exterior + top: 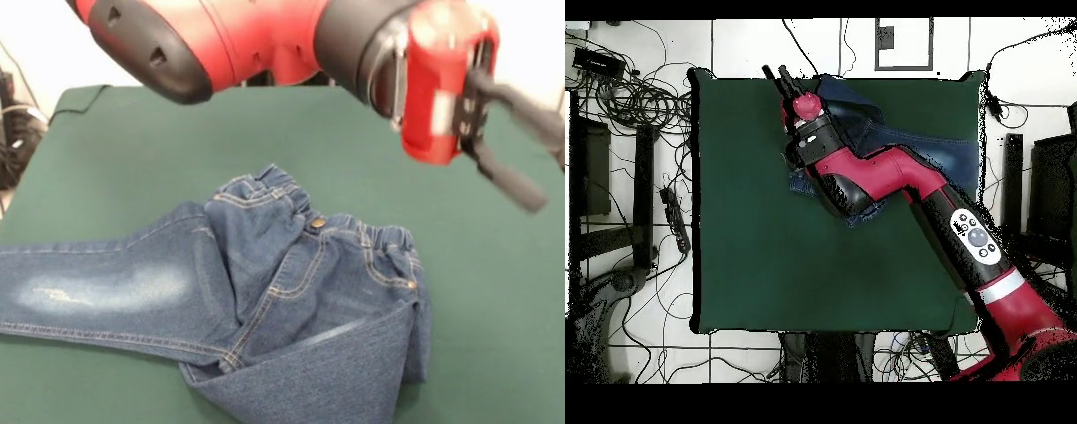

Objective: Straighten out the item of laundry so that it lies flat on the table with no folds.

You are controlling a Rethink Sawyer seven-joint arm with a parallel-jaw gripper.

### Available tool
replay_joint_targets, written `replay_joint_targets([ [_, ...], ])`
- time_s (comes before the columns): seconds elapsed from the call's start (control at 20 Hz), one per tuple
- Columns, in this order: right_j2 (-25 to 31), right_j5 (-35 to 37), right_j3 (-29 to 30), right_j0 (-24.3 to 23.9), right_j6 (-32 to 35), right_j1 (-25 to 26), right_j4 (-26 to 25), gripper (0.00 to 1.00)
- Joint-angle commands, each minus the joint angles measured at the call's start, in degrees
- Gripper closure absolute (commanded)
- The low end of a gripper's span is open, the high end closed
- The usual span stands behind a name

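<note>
The item of laundry [265, 291], a small pair of blue jeans, lies on the green table [132, 159] with its waistband toward the far side. One leg stretches flat to the left, with a faded patch. The other leg is folded back over the seat at the lower right. My gripper [545, 168] hangs in the air above and to the right of the waistband, open, with nothing between its black fingers [516, 184]. In the overhead view the arm covers most of the jeans [910, 135], and the gripper [776, 76] points toward the table's [765, 260] far edge.
Bare green cloth surrounds the jeans on the far side and on the right in the front view. In the overhead view, tangled cables [635, 100] lie on the tiled floor around the table, and dark boxes [590, 165] stand at the left and right.
</note>
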Motion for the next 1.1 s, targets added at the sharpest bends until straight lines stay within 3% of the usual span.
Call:
replay_joint_targets([
  [0.05,-37.1,31.68,-1.47,19.04,15.42,-21.7,13.36,0.0],
  [0.25,-44.99,45.86,-3.3,23.09,9.27,-23.84,19.29,0.0],
  [0.65,-47.07,71.43,-6.62,22.95,2.78,-24.0,29.98,0.0],
  [0.8,-47.56,74.0,-7.89,23.08,1.65,-24.16,29.63,0.0],
  [1.1,-49.02,66.16,-8.33,23.9,2.12,-23.59,24.89,0.0],
])
